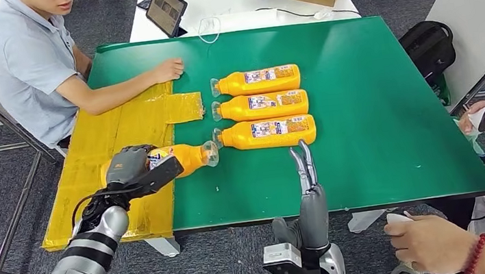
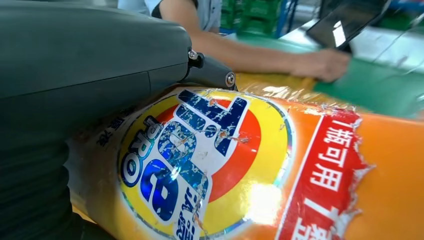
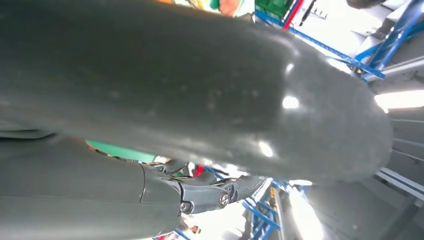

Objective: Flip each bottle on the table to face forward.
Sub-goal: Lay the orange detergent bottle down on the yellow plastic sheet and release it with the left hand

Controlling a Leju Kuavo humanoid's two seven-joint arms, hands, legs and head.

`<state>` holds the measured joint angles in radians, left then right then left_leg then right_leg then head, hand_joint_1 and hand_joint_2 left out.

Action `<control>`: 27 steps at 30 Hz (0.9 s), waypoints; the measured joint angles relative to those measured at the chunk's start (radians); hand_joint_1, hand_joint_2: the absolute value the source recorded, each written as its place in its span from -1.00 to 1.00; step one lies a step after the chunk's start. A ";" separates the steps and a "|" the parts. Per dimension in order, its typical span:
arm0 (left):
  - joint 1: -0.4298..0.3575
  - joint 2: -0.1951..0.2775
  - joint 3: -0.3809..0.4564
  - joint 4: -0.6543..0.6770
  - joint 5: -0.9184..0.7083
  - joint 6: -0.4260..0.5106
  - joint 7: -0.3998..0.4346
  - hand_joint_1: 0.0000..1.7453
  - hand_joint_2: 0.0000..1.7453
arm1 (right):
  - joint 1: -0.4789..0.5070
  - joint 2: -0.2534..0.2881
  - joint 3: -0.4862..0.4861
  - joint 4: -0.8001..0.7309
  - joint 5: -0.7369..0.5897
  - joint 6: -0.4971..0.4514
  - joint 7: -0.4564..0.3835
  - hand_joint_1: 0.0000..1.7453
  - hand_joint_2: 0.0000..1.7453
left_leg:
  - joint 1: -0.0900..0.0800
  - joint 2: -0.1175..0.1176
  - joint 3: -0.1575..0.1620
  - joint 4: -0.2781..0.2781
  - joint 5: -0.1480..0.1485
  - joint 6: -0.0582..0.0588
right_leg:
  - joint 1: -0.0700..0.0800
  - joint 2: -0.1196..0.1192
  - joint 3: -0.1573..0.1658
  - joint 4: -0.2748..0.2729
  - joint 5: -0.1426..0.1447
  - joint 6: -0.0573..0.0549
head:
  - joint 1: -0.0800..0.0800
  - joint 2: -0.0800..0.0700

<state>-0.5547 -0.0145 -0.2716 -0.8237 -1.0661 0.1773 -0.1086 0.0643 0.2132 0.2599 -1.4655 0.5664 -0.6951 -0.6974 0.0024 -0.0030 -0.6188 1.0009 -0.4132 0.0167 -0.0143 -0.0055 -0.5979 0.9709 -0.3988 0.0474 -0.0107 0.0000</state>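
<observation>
Gripping one bottle (image 1: 184, 159) – left hand (image 1: 129, 165) fingers wrapped; three bottles (image 1: 264, 105) in row – right hand (image 1: 306, 171) fingers straight, together.

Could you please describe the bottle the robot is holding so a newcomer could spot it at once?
Start at the green table, then its yellow mat. The held bottle is in the air above the mat's edge under the left hand; unlike the three-bottle row, its cap points right.
</observation>
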 joint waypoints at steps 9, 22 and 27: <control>-0.129 -0.008 -0.046 0.246 -0.079 -0.101 0.104 -0.98 1.00 | -0.042 0.000 0.022 0.091 -0.045 0.000 0.000 -1.00 -1.00 | 0.000 0.000 -0.001 0.000 0.000 0.000 | 0.000 0.000 0.000 0.000 0.000 0.000 | 0.000 0.000; -0.169 -0.023 0.049 0.327 0.253 -0.328 -0.217 -1.00 1.00 | -0.110 -0.018 0.048 0.184 -0.078 0.000 -0.001 -1.00 -1.00 | 0.000 0.000 0.002 0.000 0.000 0.000 | 0.000 -0.001 0.003 0.000 0.000 0.000 | 0.000 0.000; -0.145 -0.029 0.076 0.304 0.375 -0.332 -0.290 -1.00 1.00 | -0.127 -0.027 0.051 0.199 -0.035 0.000 -0.001 -1.00 -1.00 | 0.000 0.000 0.002 0.000 0.000 0.000 | 0.000 0.000 0.003 0.000 0.000 0.000 | 0.000 0.000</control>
<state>-0.6997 -0.0438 -0.1960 -0.5192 -0.6906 -0.1548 -0.3984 -0.0629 0.1859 0.3107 -1.2669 0.5318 -0.6950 -0.6984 0.0022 -0.0032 -0.6170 1.0009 -0.4129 0.0169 -0.0145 -0.0060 -0.5952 0.9709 -0.3991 0.0474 -0.0107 0.0000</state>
